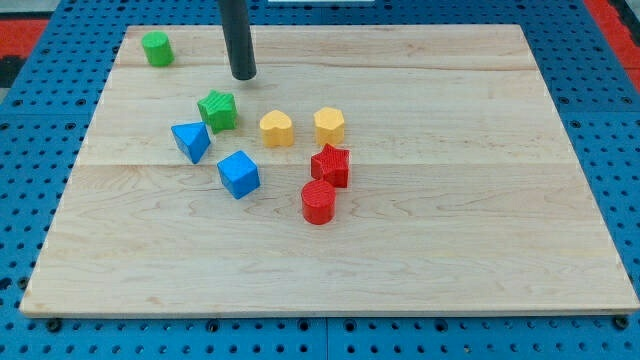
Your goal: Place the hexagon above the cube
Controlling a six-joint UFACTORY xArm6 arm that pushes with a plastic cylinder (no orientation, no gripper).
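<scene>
The pale wooden board (pixel 420 250), made of planks and lying on a blue pegboard surface (pixel 610 120), carries every block, and the dark straight rod (pixel 237 35) comes down onto it from the view's top, upright with a slight lean, ending in my tip (pixel 244 77). My tip has no jaws to open or close; it holds nothing and touches no block, resting on bare wood. The yellow hexagon block (pixel 329 125) lies to the view's right of my tip and a little toward the view's bottom, well apart from it. The blue cube (pixel 239 174) sits almost straight below my tip toward the view's bottom, farther off than the hexagon, so the hexagon is up and to the view's right of the cube. Nearest my tip is the green star-shaped block (pixel 218 110), just down and to the view's left of it, apart. Between my tip and the hexagon lies the yellow heart-shaped block (pixel 276 128). The blue triangular block (pixel 191 141) lies down-left of my tip, beside the green star. The red star-shaped block (pixel 331 165) and the red cylinder (pixel 318 202) lie down-right, touching or nearly so. The green cylinder (pixel 156 48) stands to the view's left of my tip, near the board's top-left corner.
</scene>
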